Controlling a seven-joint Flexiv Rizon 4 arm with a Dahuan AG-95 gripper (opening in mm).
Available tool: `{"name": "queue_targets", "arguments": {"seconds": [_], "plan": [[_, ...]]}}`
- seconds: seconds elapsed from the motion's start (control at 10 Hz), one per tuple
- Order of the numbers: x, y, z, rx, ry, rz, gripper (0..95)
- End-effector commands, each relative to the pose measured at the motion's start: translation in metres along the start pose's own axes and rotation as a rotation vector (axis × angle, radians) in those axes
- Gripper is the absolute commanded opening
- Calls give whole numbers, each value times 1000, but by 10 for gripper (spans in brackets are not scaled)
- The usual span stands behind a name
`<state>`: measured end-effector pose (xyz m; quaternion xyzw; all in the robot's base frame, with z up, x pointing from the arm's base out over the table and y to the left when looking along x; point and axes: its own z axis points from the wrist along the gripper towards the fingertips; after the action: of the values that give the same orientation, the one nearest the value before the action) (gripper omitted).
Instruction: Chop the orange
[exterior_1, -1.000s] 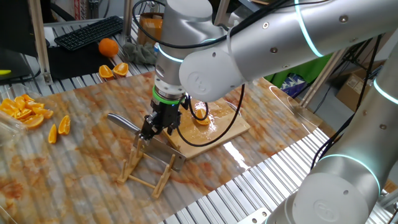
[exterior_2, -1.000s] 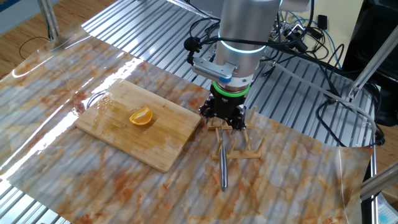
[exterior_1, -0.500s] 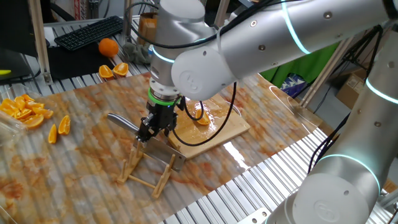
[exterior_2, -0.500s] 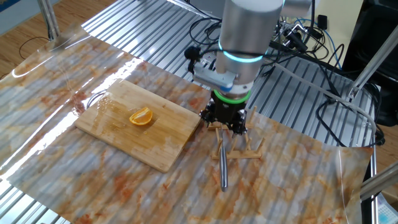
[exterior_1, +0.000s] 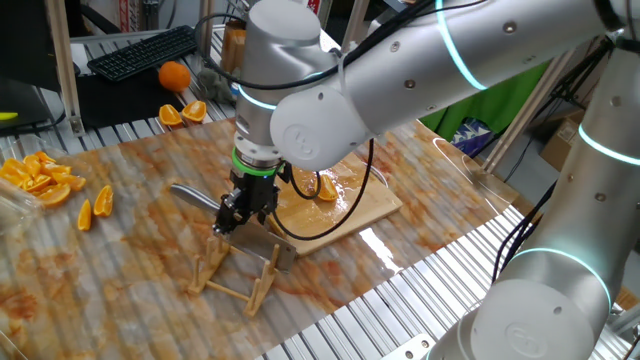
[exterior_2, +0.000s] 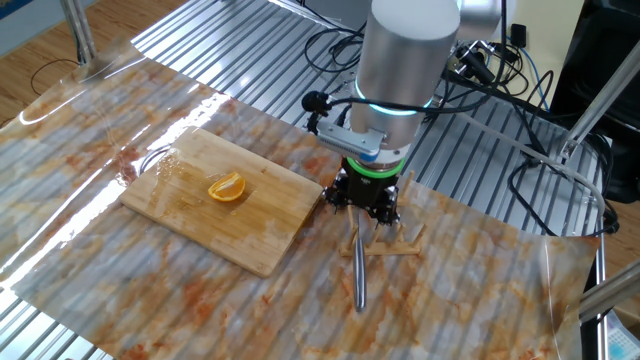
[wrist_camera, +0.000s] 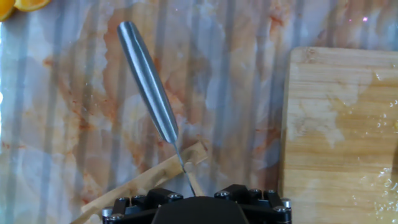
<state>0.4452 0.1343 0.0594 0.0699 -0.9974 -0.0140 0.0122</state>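
Marbled, orange-stained sheeting covers the table (exterior_1: 120, 250) in one fixed view, with a keyboard (exterior_1: 140, 50) and a whole round fruit (exterior_1: 174, 74) at the upper left and a heap of cut wedges (exterior_1: 38, 176) at the left edge. Mid-frame, the end effector (exterior_1: 232, 217) points straight down over a knife (exterior_1: 200, 195) propped on a small wooden rack (exterior_1: 235, 270). The orange (exterior_1: 322, 186), a small crescent, lies on the wooden board (exterior_1: 350, 215) just right of the arm, partly hidden by it.

From the other fixed view, the orange (exterior_2: 227, 188) sits mid-board, left of centre in the frame, and the end effector (exterior_2: 364, 203) hangs just off the board's (exterior_2: 200, 235) right corner, above the rack (exterior_2: 385, 240). The knife handle (exterior_2: 359, 275) runs down the frame toward the lower edge. The jaws look parted with nothing gripped, though the wrist hides much of them.

Looking down in the hand view, the knife (wrist_camera: 149, 93) slants from upper left toward bottom centre, handle uppermost, its blade end meeting the rack (wrist_camera: 143, 180) right above the black end effector body at the bottom edge. The board (wrist_camera: 339, 137) fills the right side; the orange is out of frame. I'd judge the knife must be grasped first, across its long axis, then carried board-ward.
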Motion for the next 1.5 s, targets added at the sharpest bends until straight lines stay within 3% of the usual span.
{"name": "queue_targets", "arguments": {"seconds": [0.1,0.8,1.5], "plan": [[2,-1,0,0,2,-2,760],[25,-4,-2,-14,1,-13,760],[16,2,17,-23,-6,-30,760]]}}
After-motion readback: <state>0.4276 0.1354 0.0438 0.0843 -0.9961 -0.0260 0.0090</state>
